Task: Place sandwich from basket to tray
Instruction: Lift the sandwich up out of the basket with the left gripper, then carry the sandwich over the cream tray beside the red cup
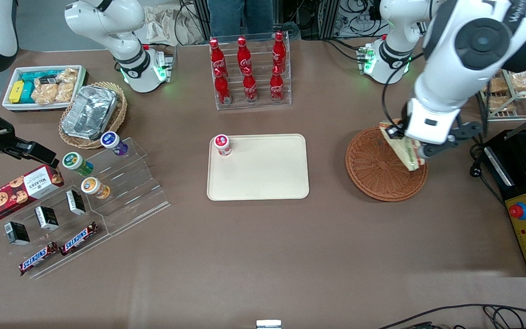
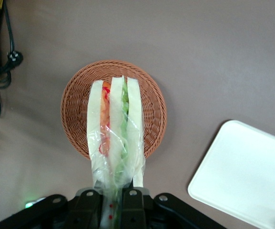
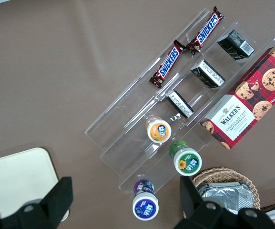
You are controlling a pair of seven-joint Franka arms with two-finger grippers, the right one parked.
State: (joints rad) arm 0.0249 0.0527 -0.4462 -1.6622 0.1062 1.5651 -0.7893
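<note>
My left gripper is shut on the sandwich, a plastic-wrapped wedge of white bread with orange, red and green filling. It holds the sandwich lifted above the reddish-brown wicker basket. In the left wrist view the sandwich hangs from the gripper over the empty basket. The cream-beige tray lies at the table's middle, toward the parked arm from the basket, and a corner of the tray shows in the wrist view.
A small red-capped cup stands on the tray's corner. A clear rack of red cola bottles stands farther from the camera than the tray. A black appliance and a snack rack lie at the working arm's end.
</note>
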